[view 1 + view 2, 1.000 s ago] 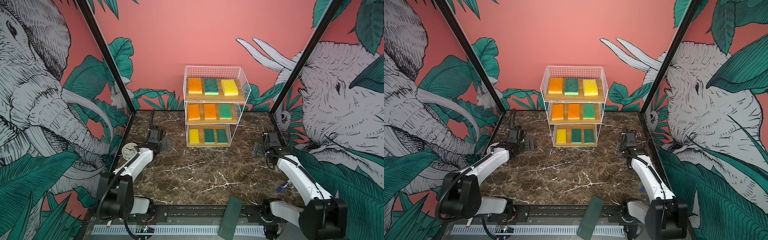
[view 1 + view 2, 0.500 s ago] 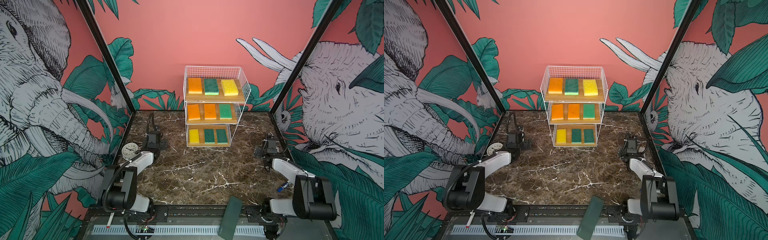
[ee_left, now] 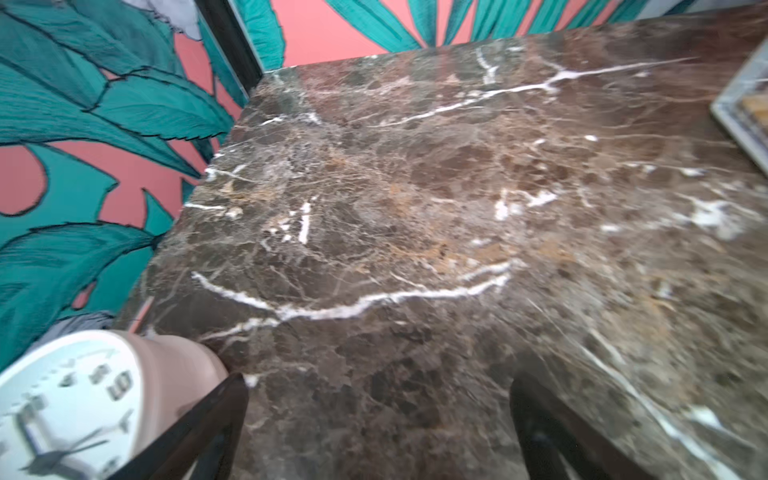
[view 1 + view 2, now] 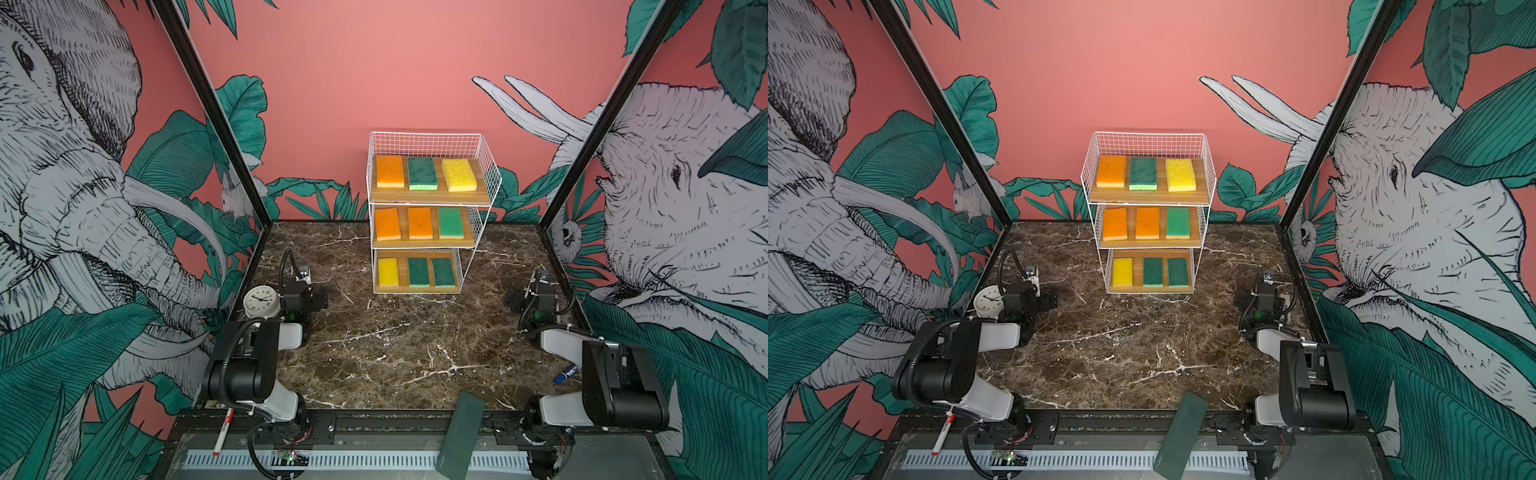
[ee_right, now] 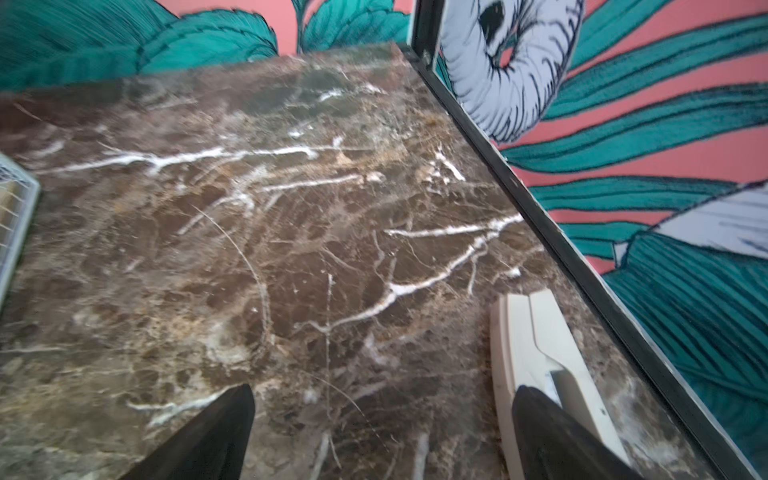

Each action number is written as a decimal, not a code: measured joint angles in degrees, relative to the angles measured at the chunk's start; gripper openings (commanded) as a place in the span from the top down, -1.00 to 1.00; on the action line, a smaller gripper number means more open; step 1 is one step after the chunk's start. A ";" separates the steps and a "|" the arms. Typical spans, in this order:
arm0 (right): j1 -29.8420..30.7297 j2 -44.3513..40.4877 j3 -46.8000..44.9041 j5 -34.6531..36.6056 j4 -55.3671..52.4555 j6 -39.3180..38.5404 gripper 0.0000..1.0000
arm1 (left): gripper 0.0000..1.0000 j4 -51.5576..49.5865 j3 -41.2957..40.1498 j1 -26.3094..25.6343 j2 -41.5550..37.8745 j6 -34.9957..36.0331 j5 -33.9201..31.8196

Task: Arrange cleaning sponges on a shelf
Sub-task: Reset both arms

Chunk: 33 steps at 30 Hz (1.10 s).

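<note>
veined brown marble table point(image 4: 395, 353) bears white wire-grid shelf point(image 4: 482, 199) holding 9 rectangular foam sponges point(image 4: 422, 173).

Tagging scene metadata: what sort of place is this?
Likely a staged robot test cell: printed jungle wall panels in a black frame enclose a marble-look tabletop, with the left arm and right arm mounted at its front edge and a wire shelf of sponges as prop.

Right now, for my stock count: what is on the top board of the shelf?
The top board of the shelf holds an orange sponge, a green sponge and a yellow sponge, side by side. The wood under them is visible.
</note>
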 measured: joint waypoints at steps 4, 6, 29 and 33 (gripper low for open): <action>0.02 3.89 -5.40 -4.31 12.52 -2.23 -0.98 | -0.99 2.69 -0.63 -0.07 0.61 0.11 1.38; 0.02 7.58 -8.50 -6.25 20.24 -2.86 -0.98 | -0.99 4.26 -0.63 -0.07 0.57 0.20 1.90; 0.07 8.72 -5.16 -10.62 23.80 -4.57 -0.98 | -0.99 12.98 -4.81 -0.07 0.57 1.51 4.92; 0.07 8.72 -5.16 -10.67 23.80 -4.57 -0.98 | -0.99 12.92 -4.63 -0.02 0.57 1.42 4.72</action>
